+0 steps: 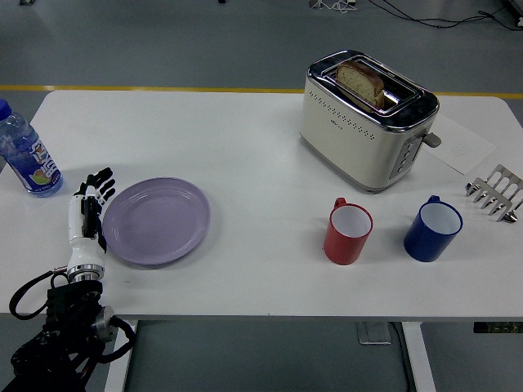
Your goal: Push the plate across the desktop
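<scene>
L hand (88, 214) flat, fingers (101, 181) straight & holding nothing, pressed vs left rim of purple plate (156, 220). Plate on table (245, 147), left-front area, near water bottle (26, 153).

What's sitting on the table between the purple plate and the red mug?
Nothing: in the head view the stretch of white table between the purple plate and the red mug is bare.
</scene>
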Robot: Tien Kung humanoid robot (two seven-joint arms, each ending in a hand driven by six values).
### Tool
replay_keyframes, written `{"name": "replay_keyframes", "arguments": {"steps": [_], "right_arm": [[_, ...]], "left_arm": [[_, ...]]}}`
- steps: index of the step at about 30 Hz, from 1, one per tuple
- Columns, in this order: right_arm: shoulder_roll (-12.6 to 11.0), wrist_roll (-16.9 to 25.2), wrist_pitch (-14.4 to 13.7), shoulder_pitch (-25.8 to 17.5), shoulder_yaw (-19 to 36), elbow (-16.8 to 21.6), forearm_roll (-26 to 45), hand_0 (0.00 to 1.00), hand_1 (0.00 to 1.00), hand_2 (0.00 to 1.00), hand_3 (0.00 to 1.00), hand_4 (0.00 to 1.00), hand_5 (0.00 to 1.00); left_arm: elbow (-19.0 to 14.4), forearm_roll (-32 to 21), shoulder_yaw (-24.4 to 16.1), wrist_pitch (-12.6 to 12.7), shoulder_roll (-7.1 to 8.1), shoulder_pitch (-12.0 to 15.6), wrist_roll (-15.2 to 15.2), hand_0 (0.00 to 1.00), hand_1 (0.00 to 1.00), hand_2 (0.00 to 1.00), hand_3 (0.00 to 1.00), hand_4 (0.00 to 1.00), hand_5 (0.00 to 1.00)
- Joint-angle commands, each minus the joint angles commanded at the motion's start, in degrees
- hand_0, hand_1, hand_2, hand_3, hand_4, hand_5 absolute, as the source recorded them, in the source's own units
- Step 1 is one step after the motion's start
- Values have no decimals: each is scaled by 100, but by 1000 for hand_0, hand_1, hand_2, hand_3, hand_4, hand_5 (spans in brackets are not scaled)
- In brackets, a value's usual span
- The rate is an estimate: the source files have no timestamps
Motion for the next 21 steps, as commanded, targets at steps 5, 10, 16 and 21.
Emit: {"name": "replay_keyframes", "arguments": {"steps": [5,10,16,21], "right_arm": [[-4,-5,9,0,16,0,-40,616,557,639,594,414,338],[-3,-7,9,3,17,0,-37,617,557,640,594,414,338],[-3,-9,10,-10,8,0,-33,617,557,639,594,414,338],[-3,-7,10,-29,10,0,-41,617,556,639,594,415,339]], "left_arm": [[-94,-139,279,-7,-15,-75,0,774,798,803,700,451,990],[-108,-272,558,2,-37,-174,0,773,797,802,699,449,987],[-88,-522,980,2,-79,-277,0,772,795,801,697,448,985],[-185,-510,1094,15,-116,-316,0,768,794,800,698,448,982]]}}
